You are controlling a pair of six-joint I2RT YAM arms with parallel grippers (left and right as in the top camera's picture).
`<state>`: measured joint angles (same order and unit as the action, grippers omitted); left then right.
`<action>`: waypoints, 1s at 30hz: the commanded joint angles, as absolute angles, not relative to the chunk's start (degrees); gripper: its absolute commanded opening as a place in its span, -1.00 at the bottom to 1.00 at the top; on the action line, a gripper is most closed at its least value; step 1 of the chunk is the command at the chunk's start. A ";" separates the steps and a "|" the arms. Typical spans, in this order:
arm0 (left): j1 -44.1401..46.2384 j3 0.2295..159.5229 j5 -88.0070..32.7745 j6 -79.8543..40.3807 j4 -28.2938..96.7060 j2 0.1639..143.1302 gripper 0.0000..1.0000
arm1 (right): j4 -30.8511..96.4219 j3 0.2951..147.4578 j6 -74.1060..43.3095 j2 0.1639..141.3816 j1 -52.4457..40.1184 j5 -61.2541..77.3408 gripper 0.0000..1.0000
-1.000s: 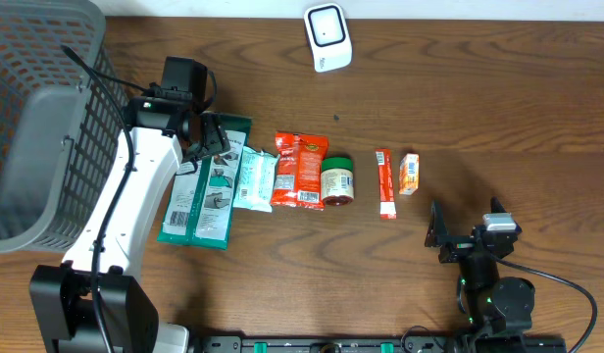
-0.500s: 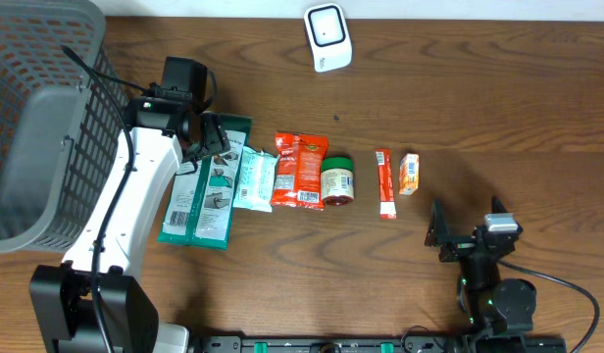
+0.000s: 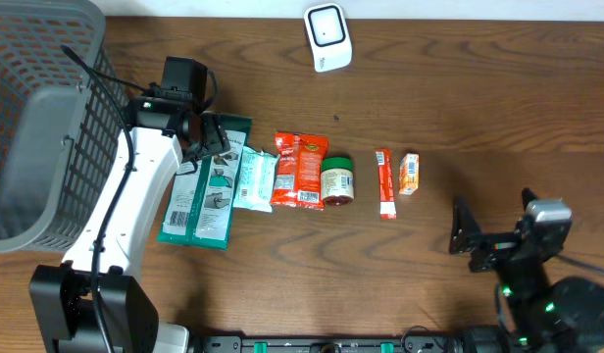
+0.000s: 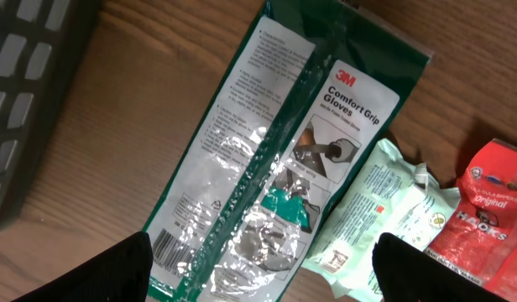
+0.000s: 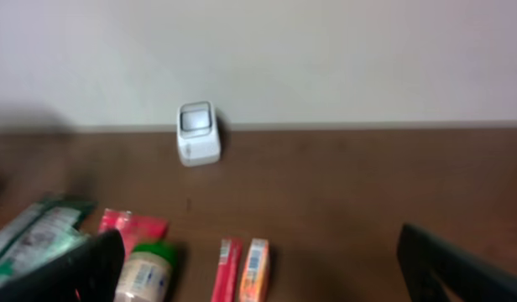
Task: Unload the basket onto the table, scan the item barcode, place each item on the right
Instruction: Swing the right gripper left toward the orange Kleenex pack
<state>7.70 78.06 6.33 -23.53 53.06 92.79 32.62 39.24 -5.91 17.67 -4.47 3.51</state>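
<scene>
A grey mesh basket (image 3: 27, 49) stands on the wooden table (image 3: 498, 108).

left pincer (image 3: 216, 140) open, right pincer (image 3: 461, 229) apparently wide open

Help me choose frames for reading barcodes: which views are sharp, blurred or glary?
Overhead: sharp and evenly lit, but labels are too small to read. Left wrist: sharp print, with bright glare patches on the glove pack film. Right wrist: soft and blurred throughout; even the scanner shows no fine detail.
</scene>
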 commanded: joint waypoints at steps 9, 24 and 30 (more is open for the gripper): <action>7.68 77.89 6.63 -23.16 53.28 92.90 0.68 | 59.05 72.18 -6.81 48.23 -4.93 18.44 0.98; 7.68 77.89 6.63 -23.16 53.28 92.90 0.68 | 67.53 74.48 -13.41 58.67 -4.93 17.61 -0.57; 7.68 77.89 6.63 -23.16 53.28 92.90 0.68 | 72.82 78.87 -12.71 66.32 -5.10 17.61 0.52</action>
<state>7.70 78.06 6.31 -23.53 53.08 92.79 70.89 76.16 -12.91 62.63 -4.49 18.06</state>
